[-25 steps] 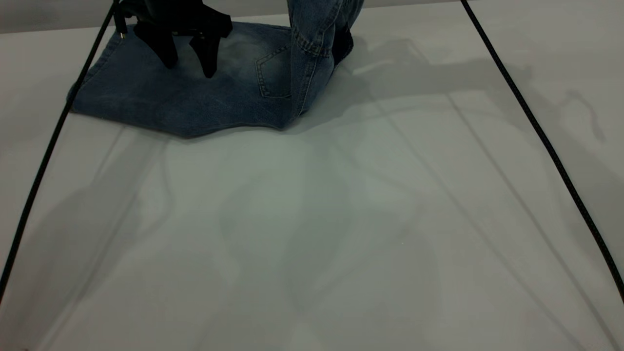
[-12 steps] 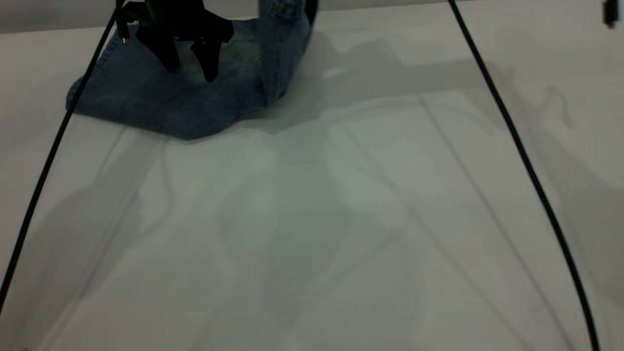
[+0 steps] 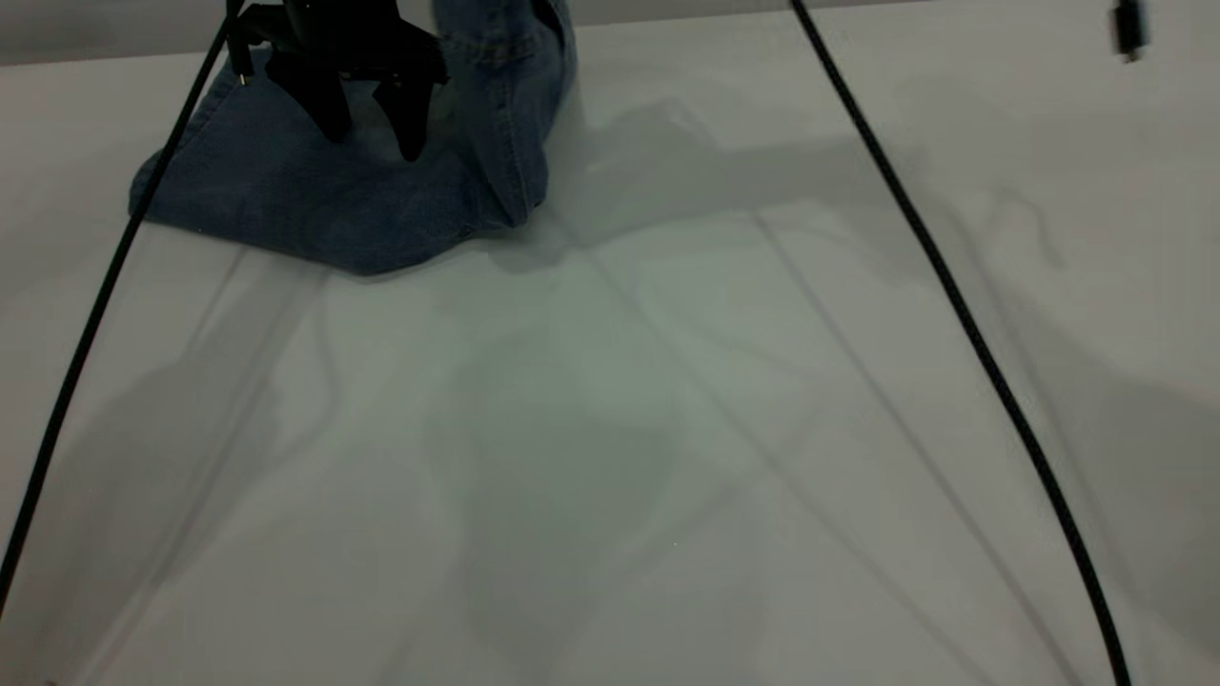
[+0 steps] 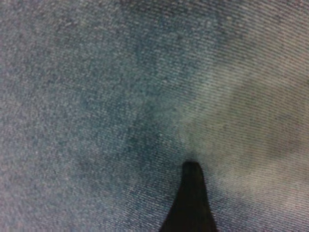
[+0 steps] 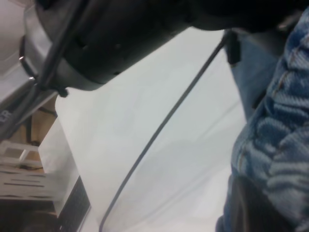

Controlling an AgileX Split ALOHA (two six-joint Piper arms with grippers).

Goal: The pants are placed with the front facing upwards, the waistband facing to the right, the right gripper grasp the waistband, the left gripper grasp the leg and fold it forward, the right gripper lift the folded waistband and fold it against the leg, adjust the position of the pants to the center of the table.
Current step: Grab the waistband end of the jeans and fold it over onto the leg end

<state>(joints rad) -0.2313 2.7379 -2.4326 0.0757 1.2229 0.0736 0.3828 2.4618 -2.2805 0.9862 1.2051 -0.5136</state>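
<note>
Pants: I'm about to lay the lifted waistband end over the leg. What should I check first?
1. Right hand gripping the waistband: ok, that end of the pants hangs lifted off the table.
2. Left hand out of the fold's path: not ok, it is open over the leg, right beside the raised cloth.
3. Leg lying flat: ok.
4. Left hand touching the denim: ok, its fingertips rest on it.
5. Pants centred on the table: not ok, they sit at the far left.
6. Left cable clear of the pants: cannot tell, it crosses their edge in the exterior view.

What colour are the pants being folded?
Blue denim pants with pale faded patches, clearest in the left wrist view.
</note>
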